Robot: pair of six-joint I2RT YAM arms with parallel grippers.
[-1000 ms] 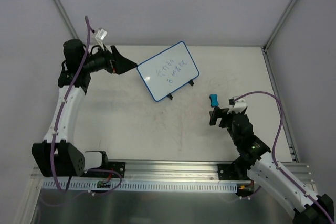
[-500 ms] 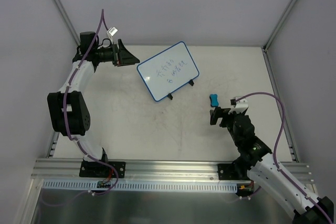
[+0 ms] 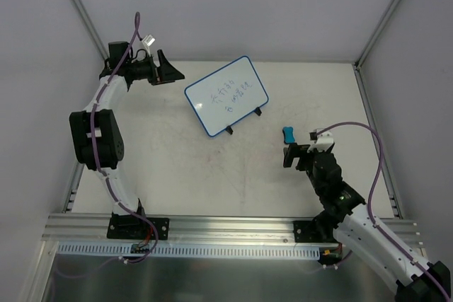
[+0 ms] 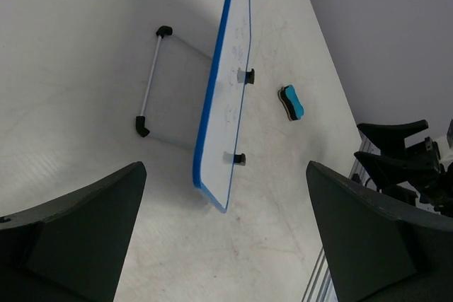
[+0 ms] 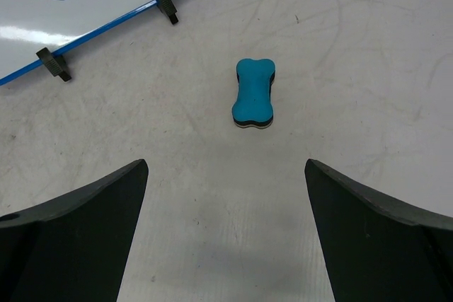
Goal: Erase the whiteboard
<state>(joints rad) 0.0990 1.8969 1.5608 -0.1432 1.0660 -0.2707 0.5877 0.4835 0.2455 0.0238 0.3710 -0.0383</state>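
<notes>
The whiteboard (image 3: 226, 95) stands on the bench (image 3: 177, 167) in the upper middle of the top view. Its long axis runs from lower left to upper right. Its 2 black clip feet (image 3: 230, 131) sit on the lower-right long edge, and 2 short lines of handwriting (image 3: 232, 94) cross its middle. The left wrist view sees it nearly edge-on: it is tilted rather than flat, with a wire stand (image 4: 151, 83) behind it. The left gripper (image 3: 172, 72) is spread wide and holds nothing. It hangs in the upper left of the frame, aimed right at the board's upper-left short edge and apart from it. Its arm rises from the base at the lower left, bends at a dark joint on the left side, and its forearm climbs to the top-left corner of the bench. The right gripper (image 3: 287, 155) is also wide apart and empty. It sits at the right of centre, pointing up and left, near a small blue bone-shaped eraser (image 3: 288, 134) that lies flat without touching it. The right arm stretches diagonally up from the lower right corner.
</notes>
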